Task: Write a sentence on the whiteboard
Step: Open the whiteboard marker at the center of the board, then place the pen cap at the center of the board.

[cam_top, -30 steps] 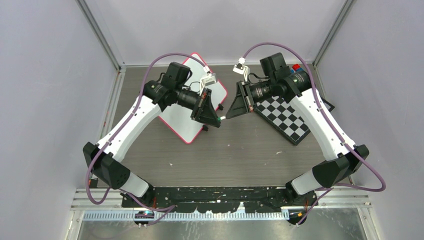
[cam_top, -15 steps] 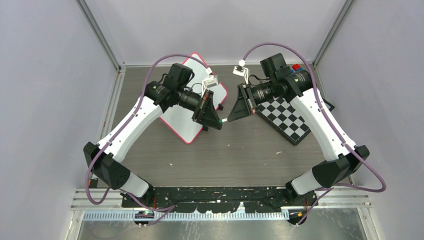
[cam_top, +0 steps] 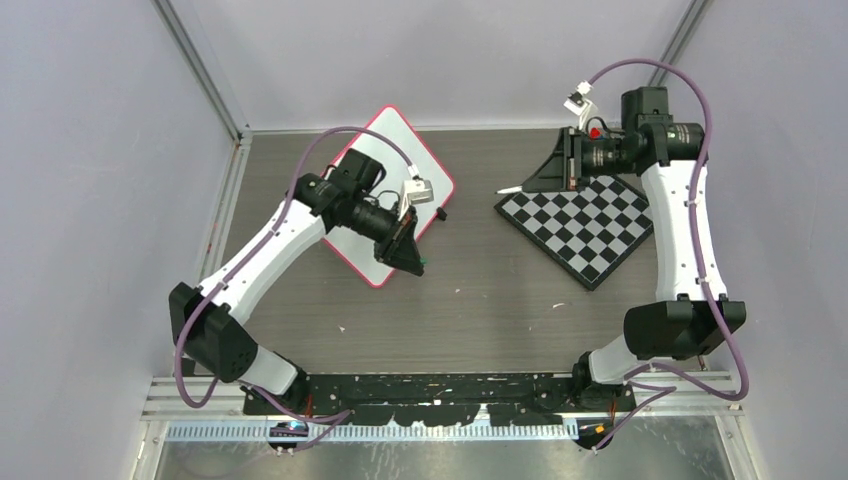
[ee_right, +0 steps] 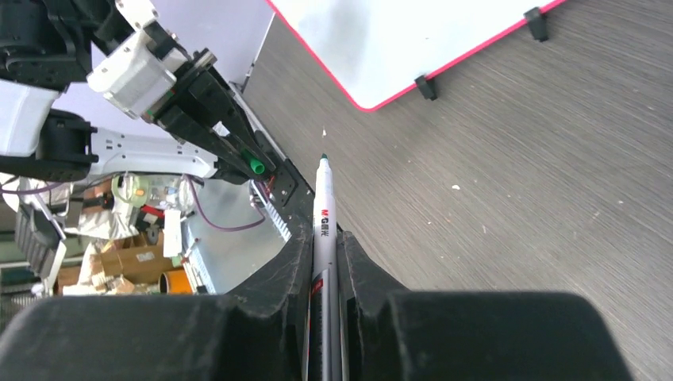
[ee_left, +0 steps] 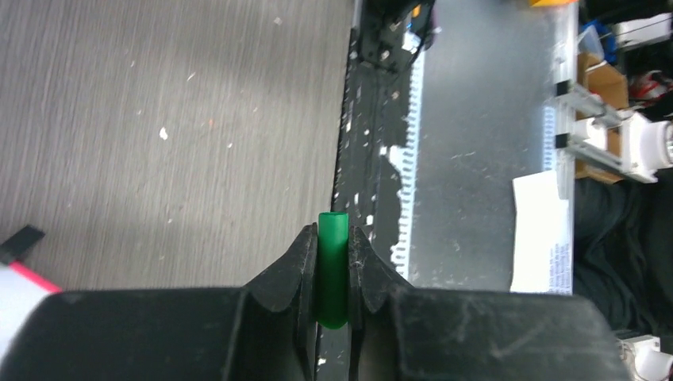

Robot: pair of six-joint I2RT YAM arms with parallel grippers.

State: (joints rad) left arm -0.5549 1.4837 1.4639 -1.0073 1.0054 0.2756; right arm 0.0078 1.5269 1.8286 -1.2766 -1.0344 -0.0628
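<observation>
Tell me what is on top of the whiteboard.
On the whiteboard only bare white shows, no writing. The left arm and its purple cable hang over the middle and cover it, so marks there cannot be ruled out.

One each: whiteboard (ee_right: 413,40), checkerboard (cam_top: 590,225), marker (ee_right: 324,214), cap (ee_left: 332,262)

The whiteboard (cam_top: 392,150) at the upper centre of the top view was plain white with a thin pink-red rim and small black clips (ee_right: 426,87). To its right, the checkered board (cam_top: 590,230) showed black and white squares. The table (cam_top: 480,300) was grey-brown with fine wood grain. The cap (ee_left: 332,254) was bright green. The marker (ee_right: 324,214) was white with a green tip and red print.
</observation>
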